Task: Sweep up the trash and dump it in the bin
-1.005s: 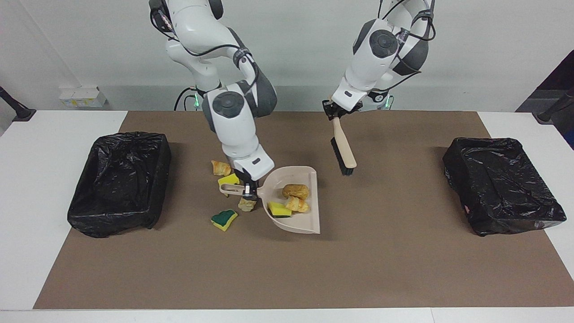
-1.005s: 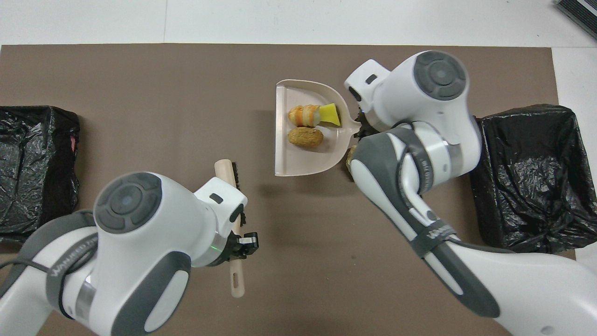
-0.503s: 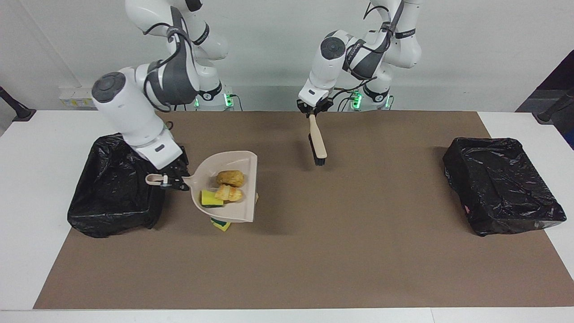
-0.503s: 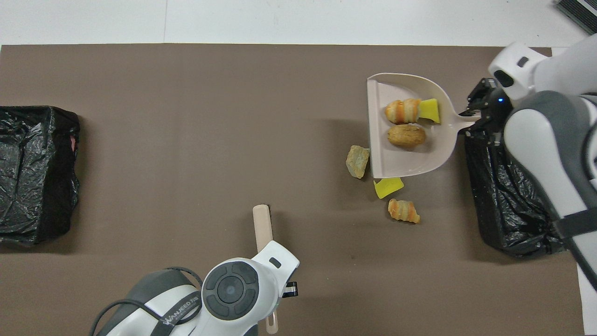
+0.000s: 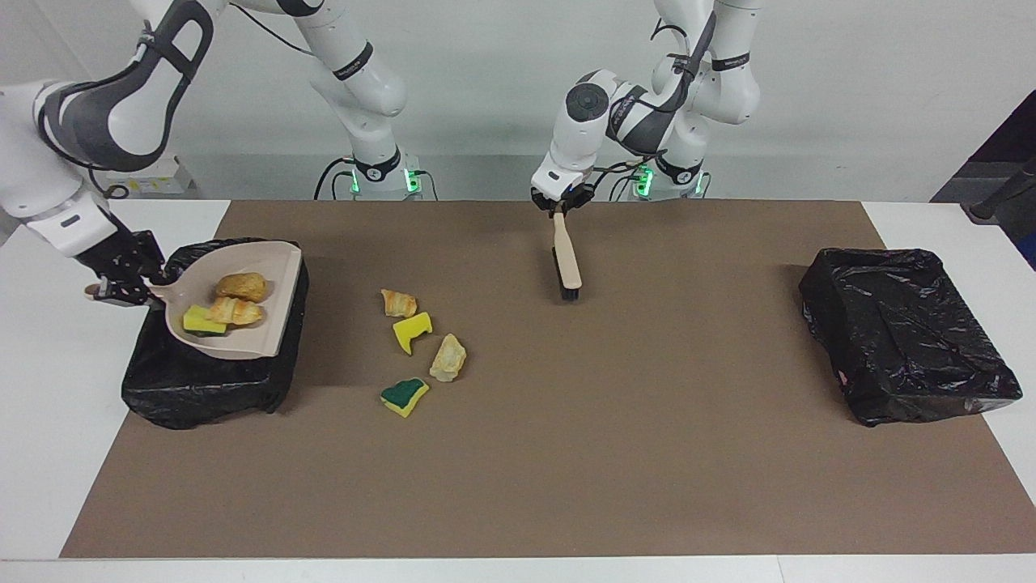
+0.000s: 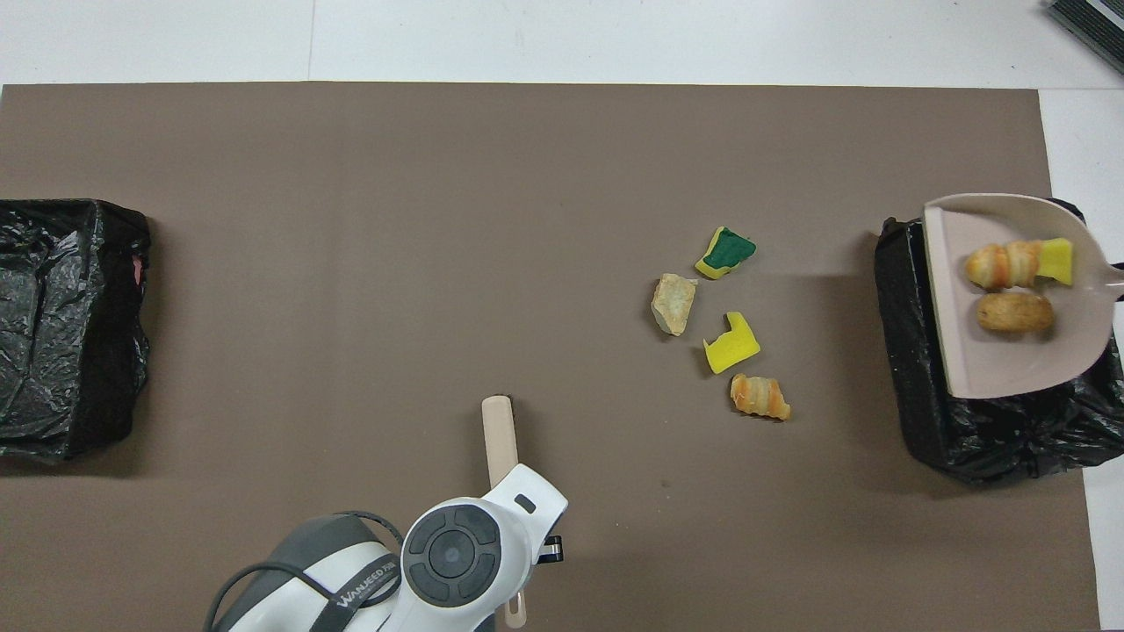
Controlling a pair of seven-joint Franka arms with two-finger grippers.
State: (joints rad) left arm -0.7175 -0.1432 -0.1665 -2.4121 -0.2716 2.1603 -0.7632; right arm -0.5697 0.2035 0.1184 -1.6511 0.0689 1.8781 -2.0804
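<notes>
Right tool (image 5: 121,287) grips dustpan (image 5: 271,267) holding three scraps (image 5: 229,306) over bin (image 5: 202,389)

The dustpan (image 5: 243,312) hangs over the bin (image 5: 210,389) at the right arm's end of the table, with three scraps (image 5: 231,306) in it. Four more scraps (image 5: 417,344) lie on the mat (image 5: 647,453) beside that bin, and the brush (image 5: 566,261) hangs nearer the robots.

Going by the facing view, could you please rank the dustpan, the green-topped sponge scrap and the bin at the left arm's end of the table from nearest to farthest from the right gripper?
1. Dustpan: held by the right gripper, over the bin at the right arm's end.
2. Green-topped sponge scrap: on the mat, toward the middle.
3. Bin: at the left arm's end.
</notes>
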